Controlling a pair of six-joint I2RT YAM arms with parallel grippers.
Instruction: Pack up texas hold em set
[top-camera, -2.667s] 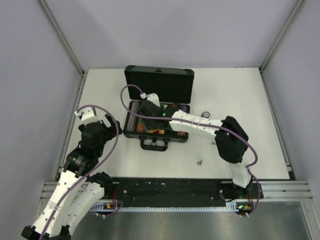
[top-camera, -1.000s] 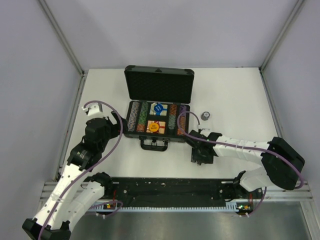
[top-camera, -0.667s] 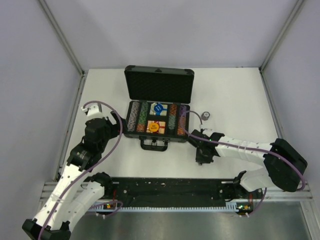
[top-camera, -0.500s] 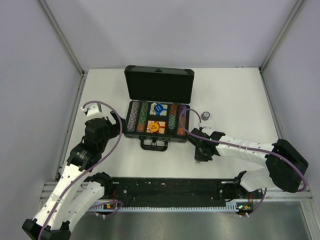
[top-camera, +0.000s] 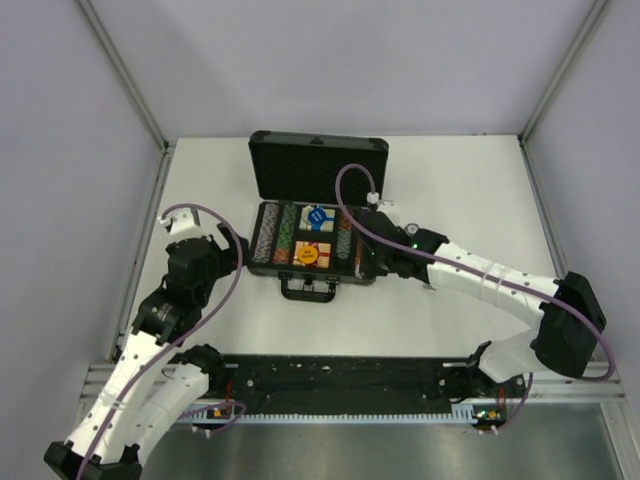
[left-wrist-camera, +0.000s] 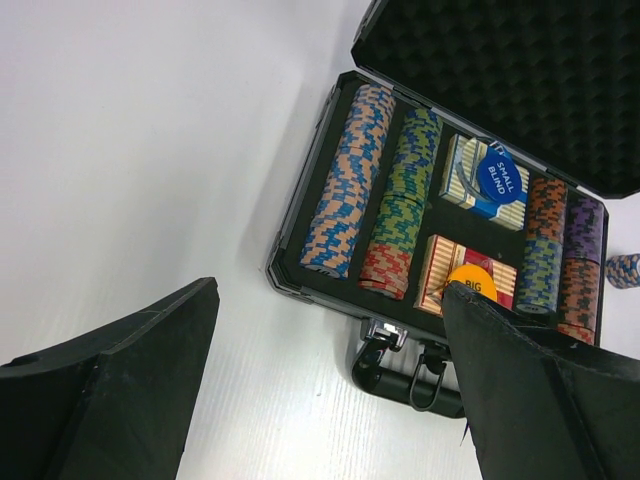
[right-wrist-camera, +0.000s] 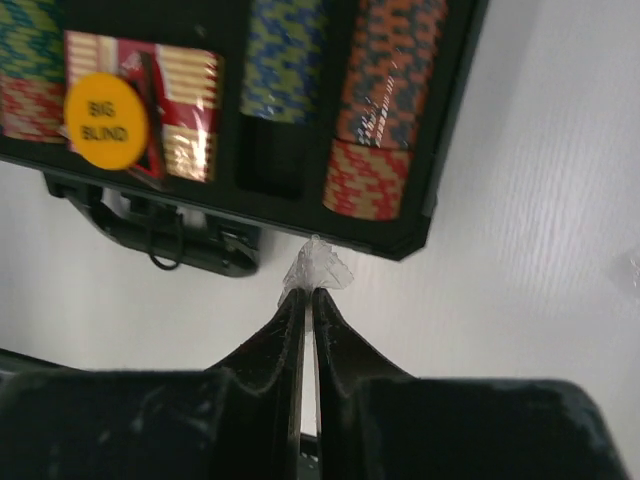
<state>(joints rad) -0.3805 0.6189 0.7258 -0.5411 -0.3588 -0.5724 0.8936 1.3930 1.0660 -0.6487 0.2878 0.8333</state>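
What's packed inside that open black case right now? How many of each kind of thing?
Columns of chips: 4
Card boxes: 2, the blue card box and the red card box
Round buttons: 2, the blue Small Blind button and the yellow Big Blind button
Total: 8

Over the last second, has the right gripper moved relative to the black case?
Yes. From the table right of and nearer than the case, the right gripper has gone to the case's front right corner, shut on a small clear scrap.
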